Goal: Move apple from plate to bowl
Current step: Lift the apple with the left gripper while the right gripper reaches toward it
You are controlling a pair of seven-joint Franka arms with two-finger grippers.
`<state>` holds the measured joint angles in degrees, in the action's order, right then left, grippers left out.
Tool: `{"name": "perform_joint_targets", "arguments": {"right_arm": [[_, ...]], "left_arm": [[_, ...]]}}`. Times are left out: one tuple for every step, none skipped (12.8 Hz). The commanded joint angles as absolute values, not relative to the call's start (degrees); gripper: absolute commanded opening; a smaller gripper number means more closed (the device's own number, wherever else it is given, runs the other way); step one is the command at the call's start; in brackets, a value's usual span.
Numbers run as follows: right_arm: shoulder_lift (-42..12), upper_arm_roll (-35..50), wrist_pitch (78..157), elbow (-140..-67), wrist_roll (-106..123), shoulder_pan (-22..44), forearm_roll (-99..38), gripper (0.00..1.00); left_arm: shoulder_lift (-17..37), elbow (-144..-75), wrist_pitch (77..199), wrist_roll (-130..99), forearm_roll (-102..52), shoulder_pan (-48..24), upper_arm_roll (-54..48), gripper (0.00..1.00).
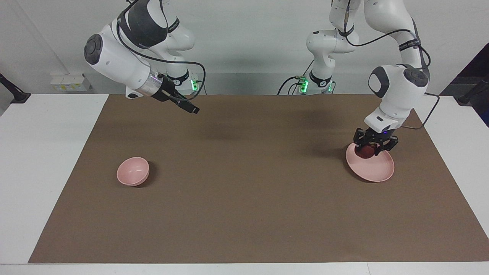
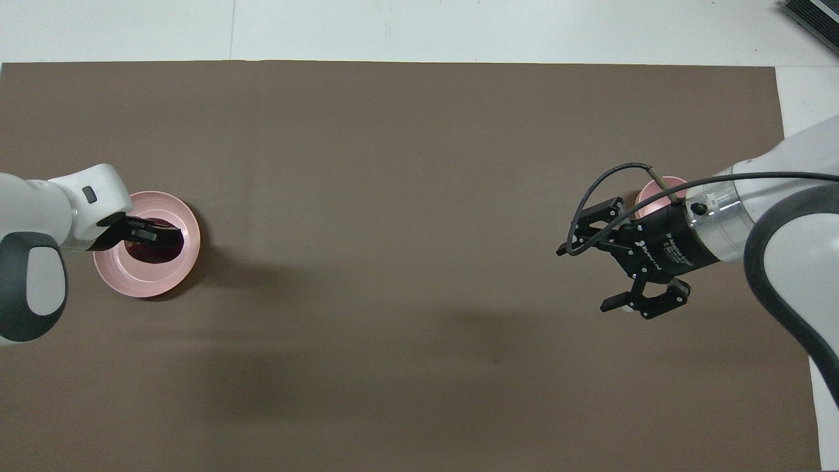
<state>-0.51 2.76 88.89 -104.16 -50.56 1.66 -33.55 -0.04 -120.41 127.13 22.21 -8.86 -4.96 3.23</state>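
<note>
Left fingers (image 1: 369, 149) tight round the apple (image 1: 365, 152) over the plate (image 1: 376, 170) — right fingers (image 2: 593, 275) wide open, moving.

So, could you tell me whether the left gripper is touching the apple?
Touching. In the facing view the left gripper is closed around the apple, which sits raised over the plate.

The plate (image 1: 372, 168) and bowl (image 1: 132, 171) look like smooth, matt pink plastic with a faint sheen. The apple (image 1: 365, 151) has glossy dark red skin. The brown mat (image 1: 244, 198) is matt and paper-like, faintly creased. The arms' shells (image 1: 397, 95) are glossy white plastic; the grippers look matt black.
</note>
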Motion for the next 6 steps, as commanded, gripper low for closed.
{"name": "perform_joint_targets", "arguments": {"right_arm": [[0.18,2.9,89.03,-106.96,-54.3,1.84,-39.61,1.0],[0.26,2.9,89.29,-107.83,-56.06,1.85,-42.34,1.0],[0.18,2.9,89.56,-107.93,-57.47,2.28,-43.41,1.0],[0.18,2.9,89.73,-107.93,-58.7,3.33,-43.68,1.0],[0.0,2.9,89.74,-108.71,-58.8,3.51,-45.6,1.0],[-0.09,2.9,90.17,-110.46,-58.8,3.52,-49.1,1.0]], "left_arm": [[-1.84,-118.92,123.4,19.88,-16.93,-7.2,3.26,0.0],[-2.02,-118.66,123.4,17.43,-19.05,-8.16,3.08,0.0],[-1.93,-118.39,123.75,15.84,-21.86,-9.48,2.9,0.0],[-1.93,-117.87,123.66,15.21,-25.71,-10.54,2.9,0.0],[-1.93,-117.86,123.84,14.16,-29.49,-11.5,2.9,0.0],[-1.93,-117.86,124.1,13.19,-31.88,-12.73,2.64,0.0]]}}
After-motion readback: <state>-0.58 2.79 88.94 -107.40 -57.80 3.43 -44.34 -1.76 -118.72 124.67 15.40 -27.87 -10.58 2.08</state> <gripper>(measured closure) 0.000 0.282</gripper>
